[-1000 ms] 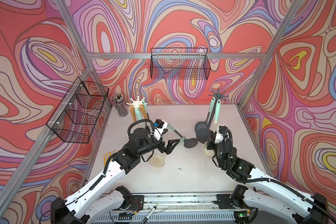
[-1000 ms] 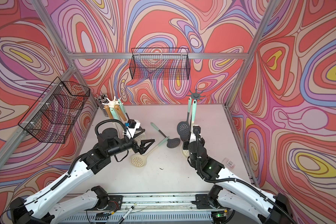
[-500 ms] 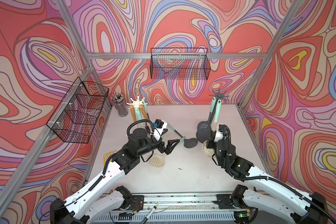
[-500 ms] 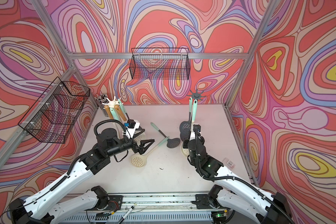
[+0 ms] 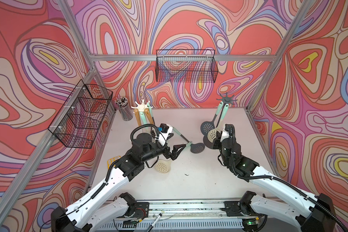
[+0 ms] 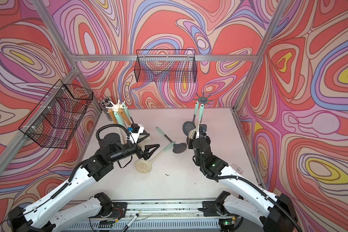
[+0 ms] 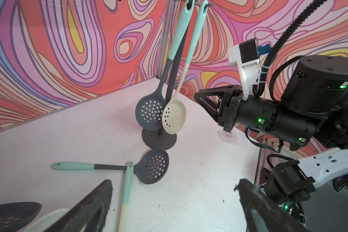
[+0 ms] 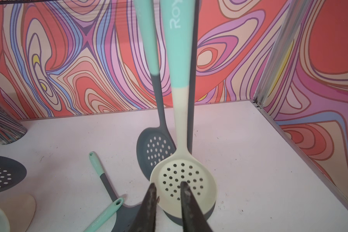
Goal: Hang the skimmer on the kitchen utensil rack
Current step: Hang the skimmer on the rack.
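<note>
skimmer (image 8: 182, 176) is hanging by its handle hole from the rack (image 5: 226, 98), so right pincer (image 8: 167, 183) is standing slightly parted, gripping nothing; left pincer (image 5: 179, 152) is hovering wide open, empty.

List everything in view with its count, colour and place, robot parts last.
Table: one, white, underneath.
Racks: two, dark back right, cream back left.
Hanging skimmers: two, grey and cream, on the dark rack.
Loose skimmers: two, grey and cream, lying mid-table.
More utensils: several, brown and mint handles, on the cream rack.
Baskets: two, black wire, back wall and left wall.
Cup: one, silvery, back left corner.
Claws: two, black; left claw open over the table, right claw slightly open at the hanging cream skimmer.
</note>
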Controlling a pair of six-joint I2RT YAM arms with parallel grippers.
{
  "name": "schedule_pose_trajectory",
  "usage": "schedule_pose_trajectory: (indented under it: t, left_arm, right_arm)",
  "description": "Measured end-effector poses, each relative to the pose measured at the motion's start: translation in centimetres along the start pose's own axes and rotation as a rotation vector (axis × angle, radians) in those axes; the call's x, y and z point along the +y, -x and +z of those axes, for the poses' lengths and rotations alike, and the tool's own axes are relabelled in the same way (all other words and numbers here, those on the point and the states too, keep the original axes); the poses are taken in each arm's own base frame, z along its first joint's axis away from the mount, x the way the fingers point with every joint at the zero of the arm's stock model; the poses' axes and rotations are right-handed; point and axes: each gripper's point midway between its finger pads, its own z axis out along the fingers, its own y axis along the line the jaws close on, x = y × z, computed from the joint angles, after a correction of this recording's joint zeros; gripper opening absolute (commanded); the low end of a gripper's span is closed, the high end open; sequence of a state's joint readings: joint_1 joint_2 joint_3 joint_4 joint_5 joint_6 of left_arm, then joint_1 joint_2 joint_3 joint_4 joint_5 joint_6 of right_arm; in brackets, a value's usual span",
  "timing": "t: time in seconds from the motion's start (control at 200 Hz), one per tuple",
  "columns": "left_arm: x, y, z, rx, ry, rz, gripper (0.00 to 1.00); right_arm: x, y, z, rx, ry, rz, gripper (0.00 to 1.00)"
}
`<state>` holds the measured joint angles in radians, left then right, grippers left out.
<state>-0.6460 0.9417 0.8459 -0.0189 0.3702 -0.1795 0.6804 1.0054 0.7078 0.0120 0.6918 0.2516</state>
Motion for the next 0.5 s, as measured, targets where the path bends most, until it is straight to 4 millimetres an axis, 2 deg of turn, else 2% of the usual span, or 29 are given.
schedule_pose_trajectory:
  t: [0.145, 0.27, 0.376, 0.501]
  left_arm:
    - [-0.1, 0.1, -0.1, -0.005, -0.001, 0.002, 1.0]
    - [-0.1, 0.1, -0.1, -0.005, 0.0, 0.002, 1.0]
    - [0.0, 0.1, -0.1, -0.006, 0.004, 0.002, 1.0]
    - [0.2, 0.0, -0.1, 0.0, 0.016, -0.001, 1.0]
  right_arm:
    - [-0.5, 0.4, 0.7, 0.0, -0.017, 0.009, 0.25]
    - [-0.6, 1.2, 1.2, -0.003, -0.016, 0.017, 0.34]
    - [-0.1, 1.6, 1.3, -0.001, 0.012, 0.023, 0.39]
    - [0.9, 1.0, 1.3, 0.027, 0.072, 0.024, 0.44]
